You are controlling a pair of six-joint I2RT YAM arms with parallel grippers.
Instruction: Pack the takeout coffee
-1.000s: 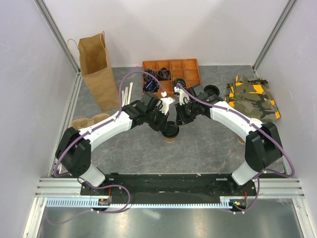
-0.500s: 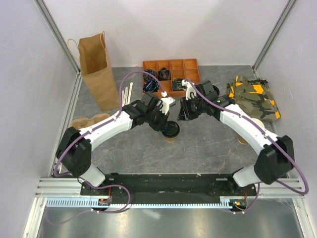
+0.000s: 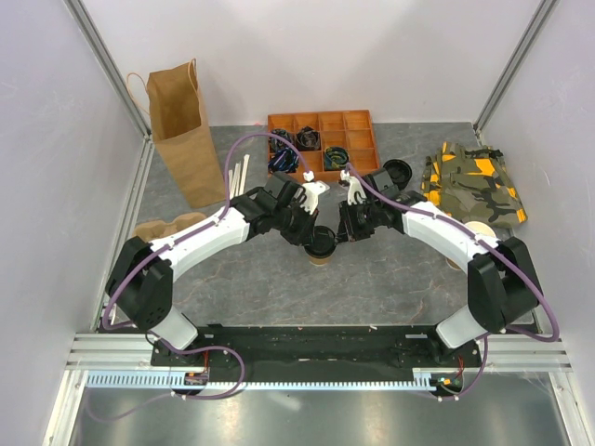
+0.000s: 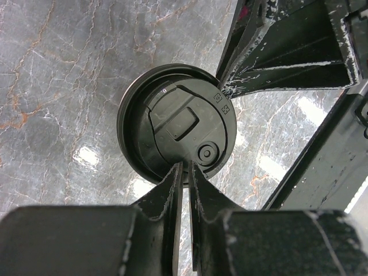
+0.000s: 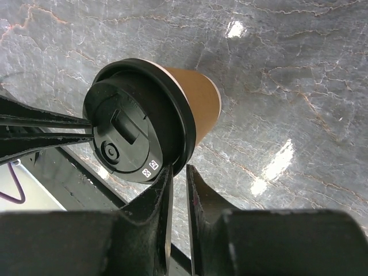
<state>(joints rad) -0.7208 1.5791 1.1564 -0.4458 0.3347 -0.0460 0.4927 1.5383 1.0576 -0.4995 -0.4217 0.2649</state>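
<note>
The takeout coffee is a tan paper cup (image 5: 201, 100) standing on the table under a black lid (image 4: 175, 131), seen mid-table in the top view (image 3: 321, 247). My left gripper (image 4: 185, 168) is shut with nothing between its fingers, and its tips rest on the near edge of the lid. My right gripper (image 5: 179, 170) is slightly open and holds nothing, with one finger against the lid's rim from the opposite side. From above, the left gripper (image 3: 311, 230) and the right gripper (image 3: 343, 230) flank the cup closely.
A brown paper bag (image 3: 182, 139) stands upright at the back left, with white sticks (image 3: 238, 175) beside it. An orange compartment tray (image 3: 325, 139) sits behind the cup. A camouflage cloth (image 3: 476, 186) lies at the right, with loose black lids (image 3: 396, 171) near it.
My right gripper drew back from the cup toward the tray, then returned to the lid's rim. The left gripper and the cup stayed put.
</note>
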